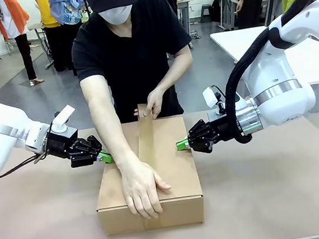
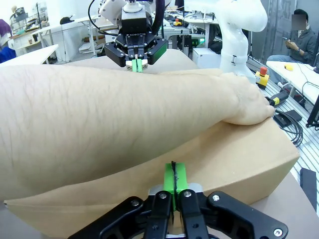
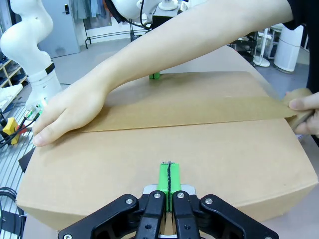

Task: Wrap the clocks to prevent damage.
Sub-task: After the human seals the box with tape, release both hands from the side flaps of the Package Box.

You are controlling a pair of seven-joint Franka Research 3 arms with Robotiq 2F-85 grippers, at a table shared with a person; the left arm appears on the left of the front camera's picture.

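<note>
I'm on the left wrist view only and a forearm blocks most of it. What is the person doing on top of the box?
Observer: Laying a strip of brown tape along the top seam of the cardboard box.
Operator: Which hand holds the tape?
Observer: The hand at the far edge pinches the tape end; the other hand presses the strip flat at the near edge.
Operator: And my right gripper?
Observer: The right gripper is shut, its green tips at the box's side, opposite the left gripper.
</note>
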